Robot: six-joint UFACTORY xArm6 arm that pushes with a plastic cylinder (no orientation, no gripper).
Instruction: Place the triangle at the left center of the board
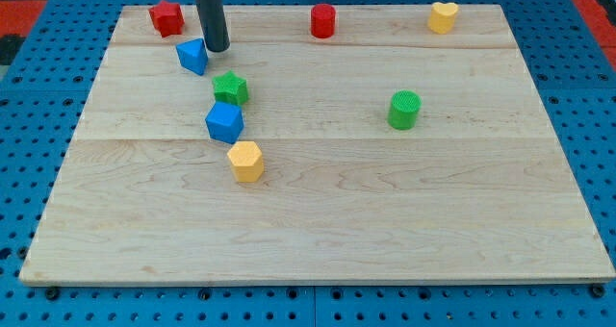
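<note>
The rod's top is cut off by the view's top edge; its tip (pixel 218 49) sits just right of the blue triangle (pixel 193 56), near the worktop's (pixel 385 221) upper left. No pincer exists, so its state cannot be told. Below lie a green star (pixel 230 88), blue cube (pixel 224 122) and yellow hexagon (pixel 245 161), shapes hard to confirm.

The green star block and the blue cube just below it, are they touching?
Cannot tell. In the camera view the green star block meets the top edge of the blue cube with no board between them, but overlap could hide a gap.
</note>
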